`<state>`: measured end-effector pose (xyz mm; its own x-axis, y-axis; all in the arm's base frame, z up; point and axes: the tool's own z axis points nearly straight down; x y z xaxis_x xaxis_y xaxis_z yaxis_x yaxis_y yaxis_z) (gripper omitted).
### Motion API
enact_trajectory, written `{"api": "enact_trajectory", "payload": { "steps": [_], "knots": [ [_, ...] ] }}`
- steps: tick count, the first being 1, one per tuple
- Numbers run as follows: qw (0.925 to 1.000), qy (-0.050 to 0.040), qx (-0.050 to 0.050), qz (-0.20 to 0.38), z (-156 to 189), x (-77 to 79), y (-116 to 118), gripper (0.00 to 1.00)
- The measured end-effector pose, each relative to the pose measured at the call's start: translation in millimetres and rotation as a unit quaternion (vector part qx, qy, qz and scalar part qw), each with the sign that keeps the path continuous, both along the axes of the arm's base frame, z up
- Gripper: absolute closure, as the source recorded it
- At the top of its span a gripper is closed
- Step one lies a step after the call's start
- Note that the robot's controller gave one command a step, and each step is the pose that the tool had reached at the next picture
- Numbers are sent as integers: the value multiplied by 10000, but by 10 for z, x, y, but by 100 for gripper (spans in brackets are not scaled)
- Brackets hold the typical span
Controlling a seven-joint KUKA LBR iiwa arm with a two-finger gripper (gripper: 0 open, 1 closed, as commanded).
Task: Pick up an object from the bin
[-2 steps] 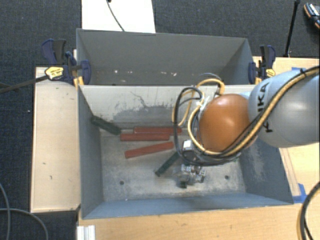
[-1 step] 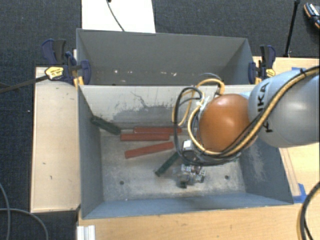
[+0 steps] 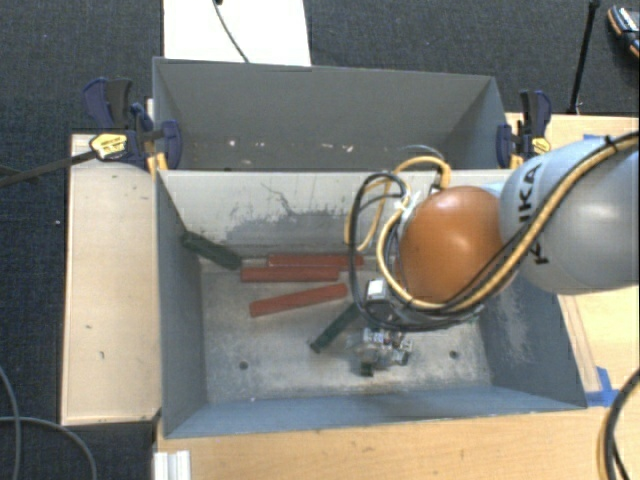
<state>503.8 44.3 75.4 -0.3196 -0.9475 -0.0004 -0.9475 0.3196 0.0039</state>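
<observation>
Grey metal walls of the bin (image 3: 185, 368) slope to a scuffed floor. My tool (image 3: 383, 353) hangs low near the front edge, just beside the lower end of a dark slanted stick (image 3: 333, 330). I cannot tell whether it is released or clenched. I judge this the approach; next I must centre over that stick. I count three red-brown bars, two close together above (image 3: 305, 264) and a slanted one below (image 3: 297, 301), and two dark sticks, with the second dark stick (image 3: 210, 251) at the left wall.
</observation>
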Motion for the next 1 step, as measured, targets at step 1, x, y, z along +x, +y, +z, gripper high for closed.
{"api": "enact_trajectory", "payload": {
  "steps": [1],
  "knots": [
    [10000,32,1,-2,189,-18,3,100]
  ]
}}
